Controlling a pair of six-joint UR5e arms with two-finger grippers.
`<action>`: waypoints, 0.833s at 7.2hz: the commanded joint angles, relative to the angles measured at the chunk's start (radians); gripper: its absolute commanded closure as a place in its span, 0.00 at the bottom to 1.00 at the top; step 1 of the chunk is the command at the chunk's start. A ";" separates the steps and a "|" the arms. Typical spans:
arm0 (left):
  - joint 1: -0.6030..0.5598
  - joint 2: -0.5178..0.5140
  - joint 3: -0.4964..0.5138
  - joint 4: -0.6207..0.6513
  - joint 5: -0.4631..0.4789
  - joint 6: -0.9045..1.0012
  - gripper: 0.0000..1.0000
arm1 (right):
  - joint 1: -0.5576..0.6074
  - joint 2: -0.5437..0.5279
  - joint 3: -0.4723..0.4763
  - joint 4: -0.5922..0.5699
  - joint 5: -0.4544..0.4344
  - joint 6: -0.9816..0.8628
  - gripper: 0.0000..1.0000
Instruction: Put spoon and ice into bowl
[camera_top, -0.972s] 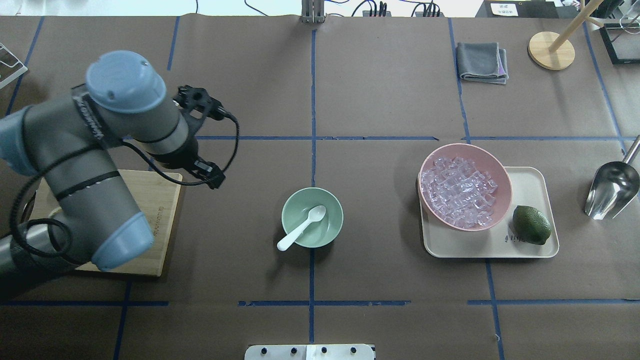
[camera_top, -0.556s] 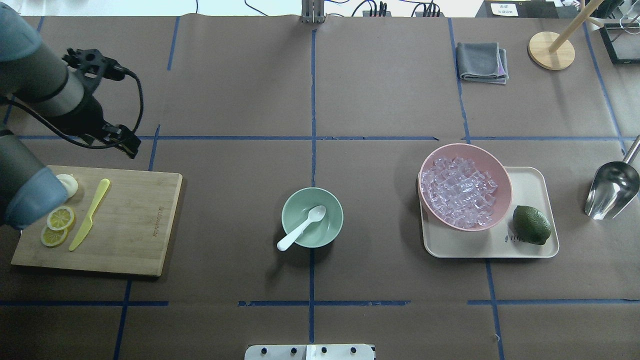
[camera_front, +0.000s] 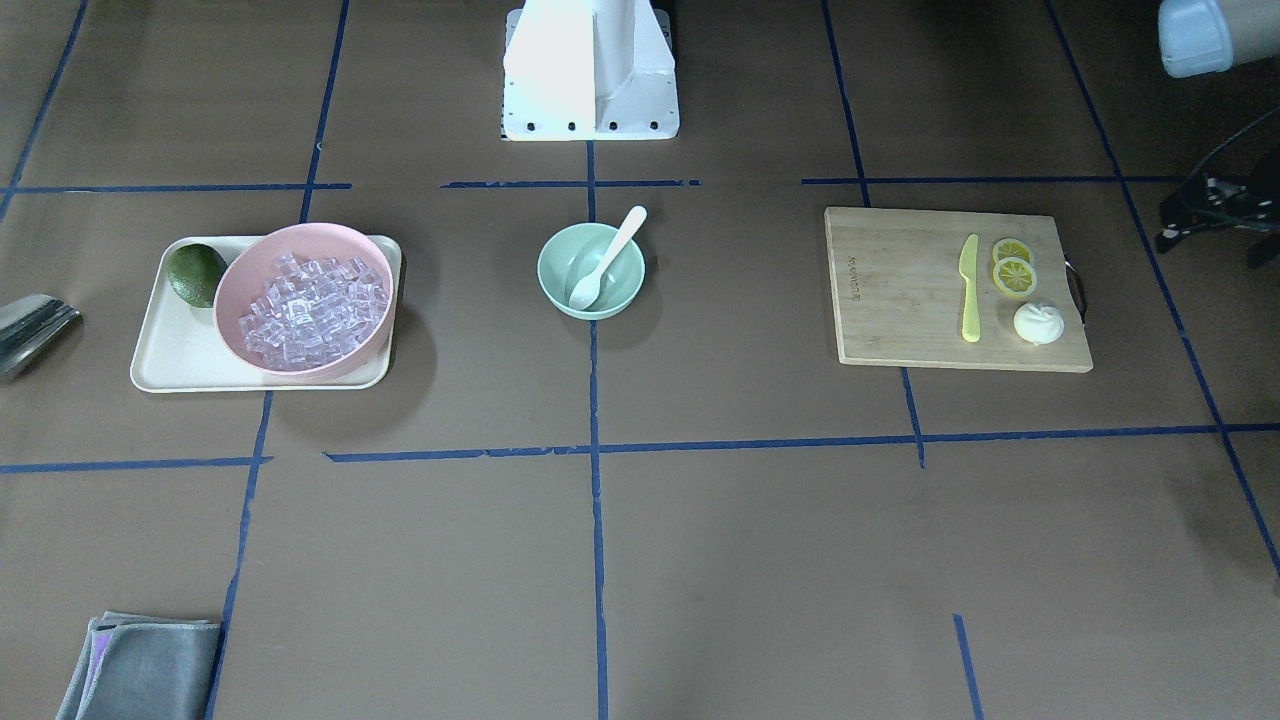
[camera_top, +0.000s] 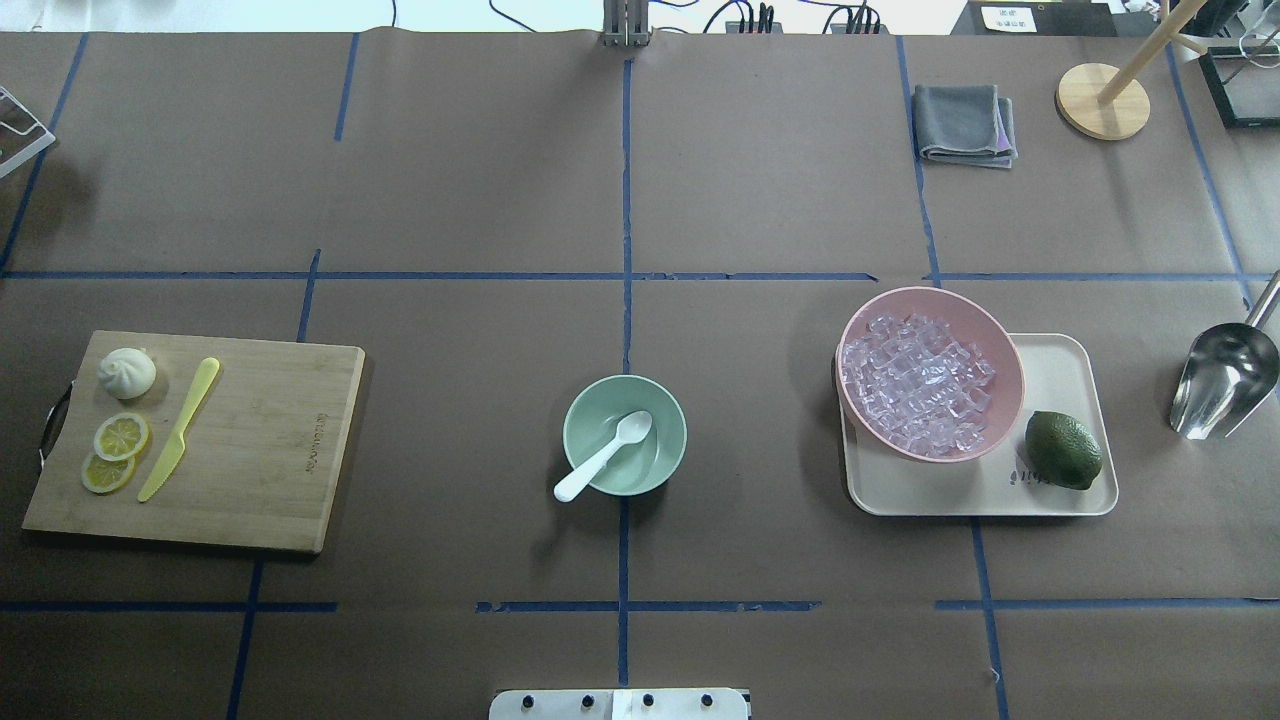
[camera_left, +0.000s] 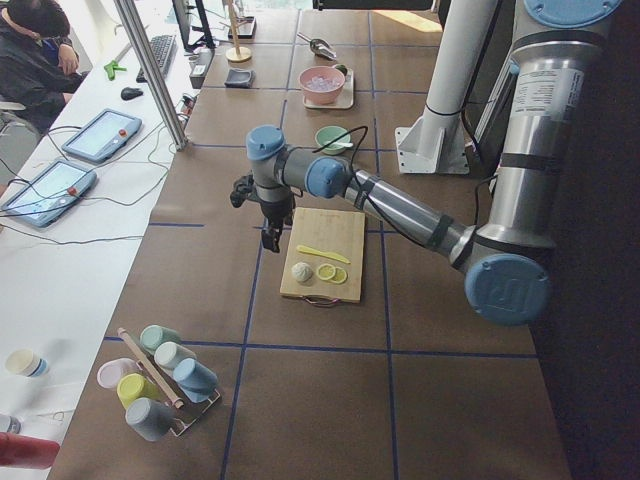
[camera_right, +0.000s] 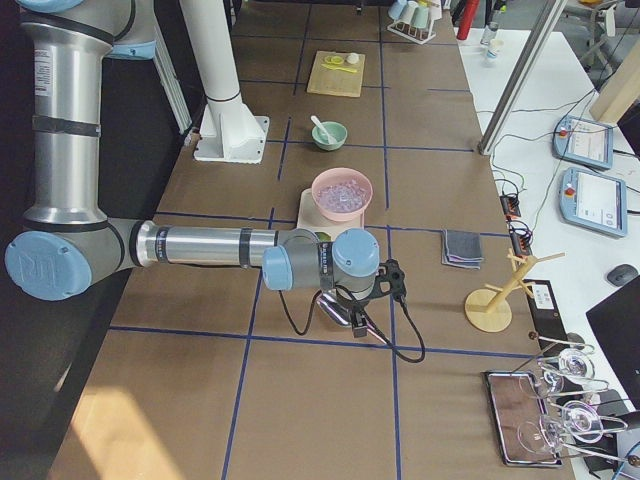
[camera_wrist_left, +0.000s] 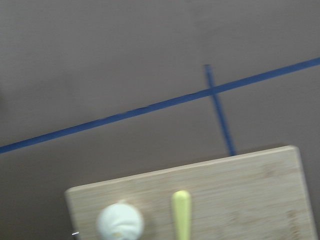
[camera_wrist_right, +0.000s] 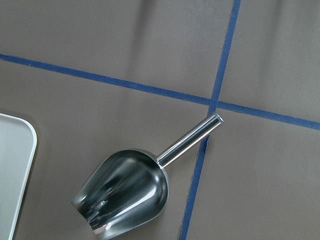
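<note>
2 parts make up the task, and the front-facing view shows 1 done: the spoon lies in the mint bowl, head down, handle leaning on the rim. All the ice sits in the pink bowl on the tray, well apart from the mint bowl.

Overhead, neither arm shows; the metal scoop lies on the desk near the tray.

From the left end, the left end effector hangs beside the cutting board; it is open and empty.

From the right end, the right end effector hovers over the metal scoop; it is open and empty too.

The right wrist view looks straight down on the metal scoop, lying free.

Judged so, the ice step is in hand. The next move calls for grasping the metal scoop's handle, then digging into the ice.
</note>
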 joint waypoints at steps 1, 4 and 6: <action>-0.155 0.127 0.031 -0.050 -0.001 0.082 0.00 | -0.003 0.009 0.035 -0.002 0.004 0.019 0.00; -0.262 0.178 0.048 -0.052 -0.049 0.201 0.00 | -0.155 0.010 0.211 -0.003 -0.011 0.328 0.00; -0.264 0.201 0.040 -0.053 -0.061 0.201 0.00 | -0.281 0.064 0.298 -0.003 -0.022 0.469 0.00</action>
